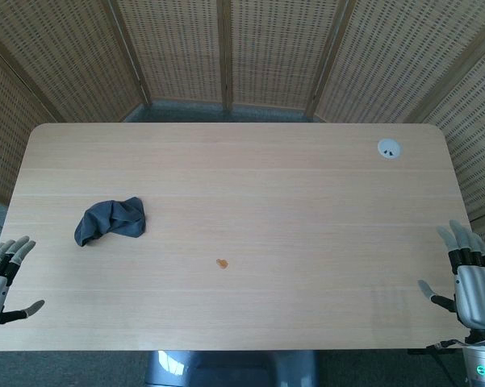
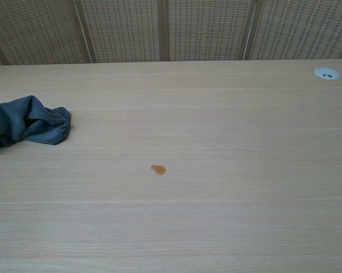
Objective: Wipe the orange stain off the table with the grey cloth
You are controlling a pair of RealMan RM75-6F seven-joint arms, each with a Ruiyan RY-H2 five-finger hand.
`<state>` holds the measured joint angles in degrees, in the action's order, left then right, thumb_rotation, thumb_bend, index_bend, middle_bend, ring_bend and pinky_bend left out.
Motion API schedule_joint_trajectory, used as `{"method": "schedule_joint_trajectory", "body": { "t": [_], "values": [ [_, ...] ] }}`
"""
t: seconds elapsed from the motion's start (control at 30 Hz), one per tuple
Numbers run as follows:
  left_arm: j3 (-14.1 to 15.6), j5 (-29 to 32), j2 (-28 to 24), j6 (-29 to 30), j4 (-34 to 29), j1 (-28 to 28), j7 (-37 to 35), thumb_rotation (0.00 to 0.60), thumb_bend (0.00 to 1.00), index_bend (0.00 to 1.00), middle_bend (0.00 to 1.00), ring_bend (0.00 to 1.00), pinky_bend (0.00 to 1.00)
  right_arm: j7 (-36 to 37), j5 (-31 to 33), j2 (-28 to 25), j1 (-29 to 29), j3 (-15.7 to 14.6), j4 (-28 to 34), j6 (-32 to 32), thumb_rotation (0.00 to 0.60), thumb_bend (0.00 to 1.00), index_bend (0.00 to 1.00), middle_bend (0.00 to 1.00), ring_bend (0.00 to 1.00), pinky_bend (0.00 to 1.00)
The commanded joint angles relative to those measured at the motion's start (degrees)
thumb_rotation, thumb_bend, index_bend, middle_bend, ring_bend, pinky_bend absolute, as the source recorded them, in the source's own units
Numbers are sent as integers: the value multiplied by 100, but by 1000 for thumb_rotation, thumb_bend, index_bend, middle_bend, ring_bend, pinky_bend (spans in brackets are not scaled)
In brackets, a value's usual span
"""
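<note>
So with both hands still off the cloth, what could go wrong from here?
1. The grey cloth lies crumpled in a heap; the left hand, open at the table edge, might pinch only a fold and drag it bunched.
2. The orange stain is small and sits apart from the cloth; a bunched wipe could miss or smear it.
3. The right hand is open far from both, so it probably can't help.

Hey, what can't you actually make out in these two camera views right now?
- Left hand: cut off by the head view's left edge; absent from chest view.
- Right hand: wrist cut by the bottom edge.
- Grey cloth: left end clipped in chest view.
- Orange stain: too small to tell wet or dry.
</note>
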<state>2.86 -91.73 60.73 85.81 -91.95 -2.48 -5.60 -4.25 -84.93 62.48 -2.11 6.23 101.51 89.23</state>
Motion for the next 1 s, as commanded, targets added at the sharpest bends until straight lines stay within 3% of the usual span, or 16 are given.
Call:
{"method": "schedule_joint_trajectory", "body": {
  "t": [0.03, 0.5, 0.8, 1.0],
  "values": [
    [4, 8, 9, -30, 8, -10, 6, 600, 92, 0, 0, 0, 83, -9, -6, 0, 2, -8, 1, -2, 600, 178, 104, 0, 0, 114],
    [-152, 265, 114, -615, -59, -358, 149, 600, 92, 0, 0, 0, 83, 97, -20, -61, 51, 2, 68, 89, 600, 178, 104, 0, 0, 107],
    [-738, 1081, 239, -1925, 75, -1309, 551, 600, 92, 0, 0, 0, 83, 236, -24, -121, 69, 14, 85, 112, 600, 179, 104, 0, 0, 107],
    [-1023, 1561, 680, -2775, 653, -1999, 1025, 600, 93, 0, 0, 0, 83, 300, -5, -151, 82, 37, 98, 139, 600, 180, 104, 0, 0, 107]
  ]
}}
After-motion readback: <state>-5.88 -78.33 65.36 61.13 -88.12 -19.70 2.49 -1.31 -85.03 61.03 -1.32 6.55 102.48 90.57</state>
